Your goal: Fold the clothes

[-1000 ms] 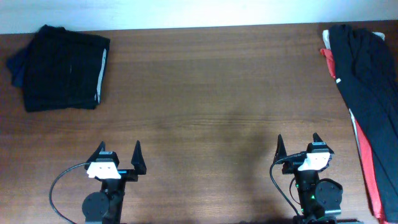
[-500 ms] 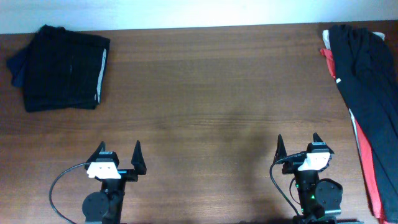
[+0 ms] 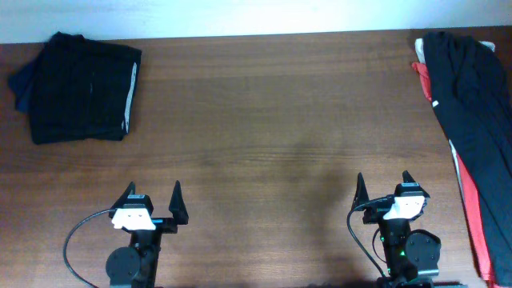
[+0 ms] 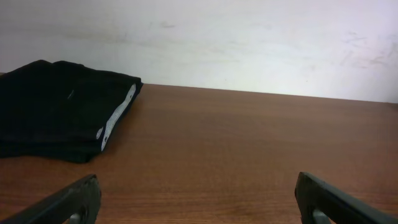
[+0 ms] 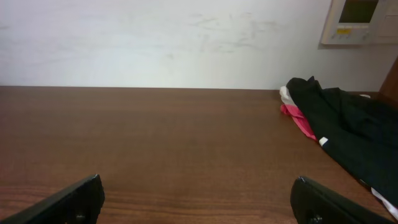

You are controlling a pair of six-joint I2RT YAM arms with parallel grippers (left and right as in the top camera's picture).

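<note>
Your left gripper (image 3: 153, 192) sits at the near edge of the table (image 3: 264, 120) with its two dark fingers spread wide and nothing between them. Your right gripper (image 3: 382, 182) sits the same way on the near right, fingers wide apart and holding nothing. Both are well apart from any fabric, and a black cable (image 3: 76, 236) loops beside the left arm's base. Looking farther out on your right, the black garment (image 3: 472, 104) lies loose and crumpled along the table's right edge, running from the far corner toward the near side. It rests on top of a red garment (image 3: 477, 228), whose edge shows beside it, with small bits of white showing at the seam between them. You cannot read any writing on this fabric from these views. At the far left corner lies a folded dark stack (image 3: 80, 88) with a thin white striped band down its right edge. It lies over a blue garment (image 3: 19, 90) that peeks out at its left. Beyond the table stands a pale wall (image 5: 155, 37), and on it, at the upper right of your right wrist view, is a beige wall panel (image 5: 357, 20) with a small display, its markings too small to read.
</note>
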